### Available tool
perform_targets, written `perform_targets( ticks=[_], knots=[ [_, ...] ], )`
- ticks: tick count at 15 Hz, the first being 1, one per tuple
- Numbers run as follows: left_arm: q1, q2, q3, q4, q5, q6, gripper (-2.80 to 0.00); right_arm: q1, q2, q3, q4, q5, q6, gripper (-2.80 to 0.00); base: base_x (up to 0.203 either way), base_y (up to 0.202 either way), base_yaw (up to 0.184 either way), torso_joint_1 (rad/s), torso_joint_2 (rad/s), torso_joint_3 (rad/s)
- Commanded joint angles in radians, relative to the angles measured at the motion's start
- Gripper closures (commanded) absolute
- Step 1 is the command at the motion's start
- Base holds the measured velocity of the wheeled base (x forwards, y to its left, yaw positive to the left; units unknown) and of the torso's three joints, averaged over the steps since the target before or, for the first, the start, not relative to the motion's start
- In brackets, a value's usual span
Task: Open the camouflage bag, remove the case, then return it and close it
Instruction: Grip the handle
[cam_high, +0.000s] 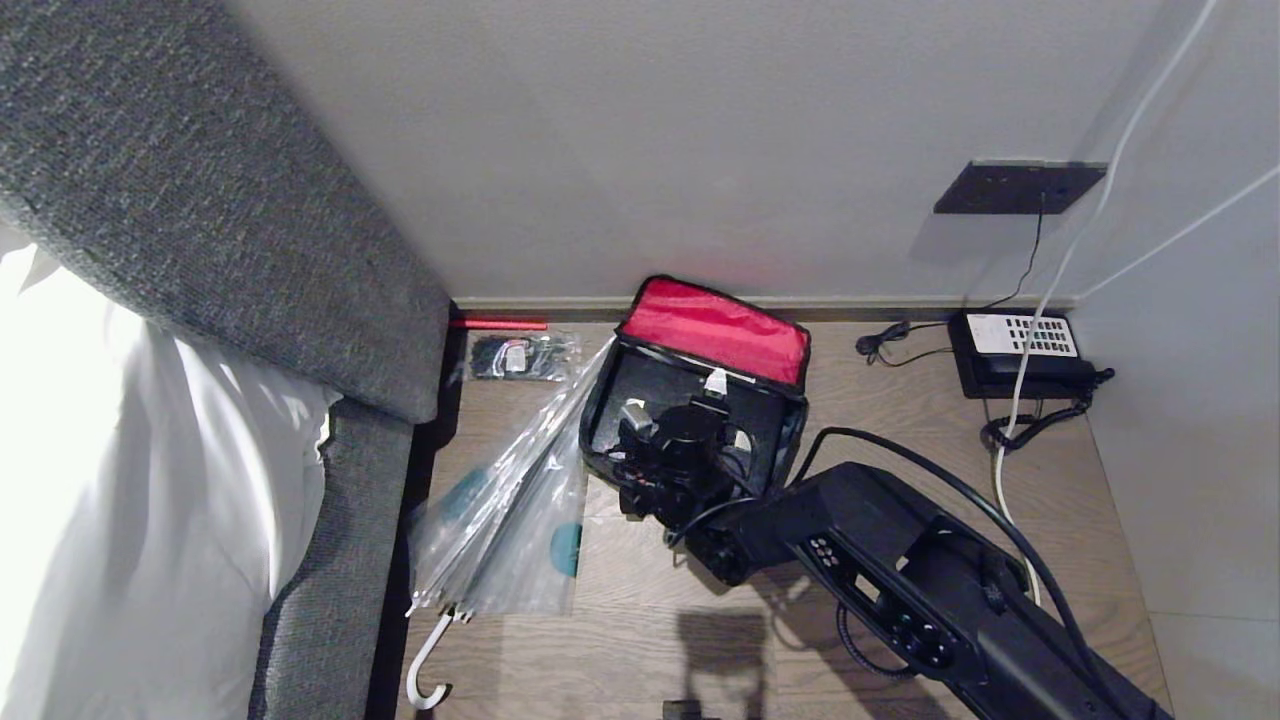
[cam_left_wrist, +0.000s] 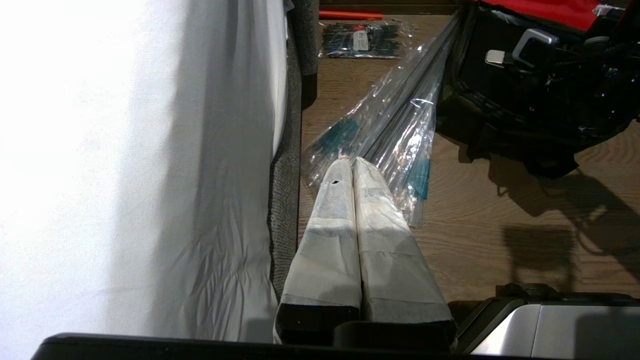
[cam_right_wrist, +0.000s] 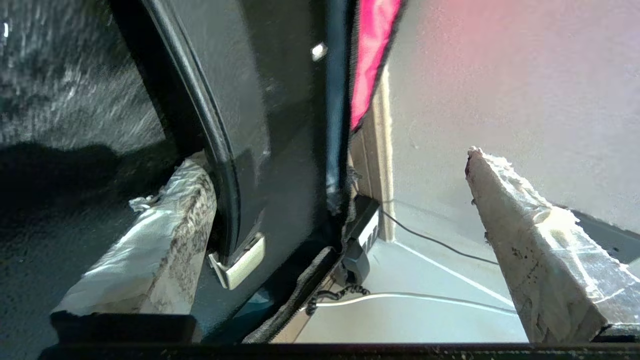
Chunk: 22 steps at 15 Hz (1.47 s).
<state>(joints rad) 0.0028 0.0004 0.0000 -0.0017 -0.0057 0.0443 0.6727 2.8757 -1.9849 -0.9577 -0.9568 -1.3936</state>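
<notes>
Boxy soft black bag (cam_high: 690, 420) with raised red-lined lid (no camouflage panel in view) sits open on wood floor (cam_high: 880, 460) by wall. Right gripper (cam_right_wrist: 340, 240) reaches inside, tape-wrapped fingers (cam_right_wrist: 165, 235) spread wide, holding nothing. Advice: withdraw straight, avoid snagging zip rim. Left gripper (cam_left_wrist: 352, 170) parked, pressed together, beside clear plastic-wrapped umbrella (cam_high: 510, 510).

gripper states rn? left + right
Left gripper: shut, empty, parked beside the bed above the wrapped umbrella.
Right gripper: open, holding nothing, one finger inside the open bag, the other outside it.
</notes>
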Motion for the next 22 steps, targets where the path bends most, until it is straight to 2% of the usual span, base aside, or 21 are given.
perform_targets(
  ticks=[1, 5, 9, 10, 12, 15, 18, 22],
  knots=[
    [0.0, -0.002, 0.002, -0.001, 0.0, 0.0, 0.0, -0.004, 0.008, 0.001, -0.008, -0.005, -0.006, -2.8, 0.0, 0.0, 0.0, 0.0, 0.0, 0.0],
    [0.0, -0.002, 0.002, -0.001, 0.0, 0.0, 0.0, 0.001, -0.062, 0.063, 0.0, 0.022, 0.061, -2.8, 0.0, 0.0, 0.0, 0.0, 0.0, 0.0],
    [0.0, 0.0, 0.002, 0.0, 0.0, 0.0, 0.0, 0.038, -0.227, 0.403, 0.006, 0.108, 0.127, -2.8, 0.0, 0.0, 0.0, 0.0, 0.0, 0.0],
    [0.0, 0.0, 0.002, 0.0, 0.0, 0.0, 0.0, 0.056, -0.29, 0.472, 0.01, 0.123, 0.164, -2.8, 0.0, 0.0, 0.0, 0.0, 0.0, 0.0],
    [0.0, 0.0, 0.001, 0.0, 0.0, 0.0, 0.0, 0.083, -0.409, 0.557, 0.014, 0.108, 0.248, -2.8, 0.0, 0.0, 0.0, 0.0, 0.0, 0.0],
    [0.0, 0.0, 0.002, 0.0, 0.0, 0.0, 0.0, 0.086, -0.632, 0.677, 0.049, 0.08, 0.325, -2.8, 0.0, 0.0, 0.0, 0.0, 0.0, 0.0],
    [0.0, 0.0, 0.001, 0.0, 0.0, 0.0, 0.0, 0.047, -0.896, 0.762, 0.252, 0.035, 0.434, -2.8, 0.0, 0.0, 0.0, 0.0, 0.0, 0.0],
    [0.0, 0.0, 0.0, 0.0, 0.0, 0.0, 0.0, 0.011, -1.138, 0.792, 0.579, -0.006, 0.687, -2.8, 0.0, 0.0, 0.0, 0.0, 0.0, 0.0]
  ],
)
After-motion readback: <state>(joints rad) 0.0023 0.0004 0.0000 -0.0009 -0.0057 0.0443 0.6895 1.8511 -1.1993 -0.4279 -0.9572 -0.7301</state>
